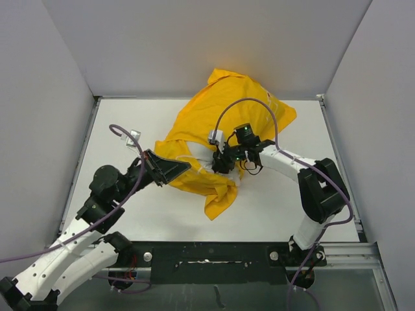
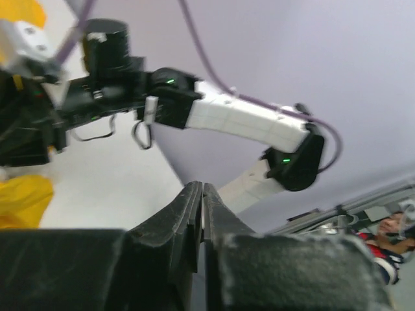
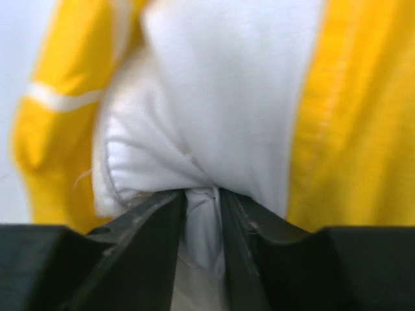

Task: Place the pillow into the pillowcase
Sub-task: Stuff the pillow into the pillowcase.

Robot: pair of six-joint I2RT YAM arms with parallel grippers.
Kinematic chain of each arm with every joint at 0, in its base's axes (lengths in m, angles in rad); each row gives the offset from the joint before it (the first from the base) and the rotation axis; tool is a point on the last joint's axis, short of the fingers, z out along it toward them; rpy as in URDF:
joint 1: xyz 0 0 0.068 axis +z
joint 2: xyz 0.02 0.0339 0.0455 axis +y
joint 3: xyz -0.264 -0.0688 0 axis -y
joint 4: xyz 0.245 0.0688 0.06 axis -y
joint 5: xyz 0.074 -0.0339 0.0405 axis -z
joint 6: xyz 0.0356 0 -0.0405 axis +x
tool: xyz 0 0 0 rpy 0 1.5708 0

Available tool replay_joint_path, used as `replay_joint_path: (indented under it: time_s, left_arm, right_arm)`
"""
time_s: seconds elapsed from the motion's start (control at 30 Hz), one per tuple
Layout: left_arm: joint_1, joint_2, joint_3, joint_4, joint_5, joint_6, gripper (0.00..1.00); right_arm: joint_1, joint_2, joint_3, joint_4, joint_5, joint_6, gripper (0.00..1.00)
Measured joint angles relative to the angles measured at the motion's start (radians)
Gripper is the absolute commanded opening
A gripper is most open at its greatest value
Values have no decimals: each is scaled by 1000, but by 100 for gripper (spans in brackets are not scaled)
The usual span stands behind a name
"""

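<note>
A: R gripper (image 3: pixel 202 194), what's it doing?
B: Jaws nipped on a fold of the pillow (image 3: pixel 214 97), white fabric bunched btwn them. Yellow pillowcase (image 3: pixel 350 116) flanks it at 3 and 9 o'clock.
A: And L gripper (image 2: pixel 202 194)?
B: Pressed together, nothing btwn the fingers. Top cam: tip at the case's 8 o'clock edge.
A: Pillow overall?
B: Only a bit of white shows, near the R gripper. Case lies mid table (image 1: pixel 272 207), reaching twd 12 o'clock.
</note>
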State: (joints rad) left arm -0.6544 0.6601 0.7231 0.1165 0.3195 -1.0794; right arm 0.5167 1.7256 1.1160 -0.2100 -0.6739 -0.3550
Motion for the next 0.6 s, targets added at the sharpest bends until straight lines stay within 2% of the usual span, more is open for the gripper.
replay_joint_path:
  time_s: [0.07,0.23,0.3,0.43,0.6]
  left_arm:
    - [0,31,-31,-9,-2,33,37]
    - [0,151,-174,-15,-26,81,77]
    - [0,163,-242,-26,-43,89,89]
    - [0,161,-275,-49,-106,97,91]
    - [-59,171,-275,-26,-253,75,74]
  right_arm:
    - [-3,2,0,-32,-95,-54,44]
    - [12,0,35,-185,-280,-216,59]
    - [10,-17,62,-256,-335,-278,62]
    - [-22,-122,74,-348,-418,-368,69]
    - [-139,-281,73,-399,-523,-499,70]
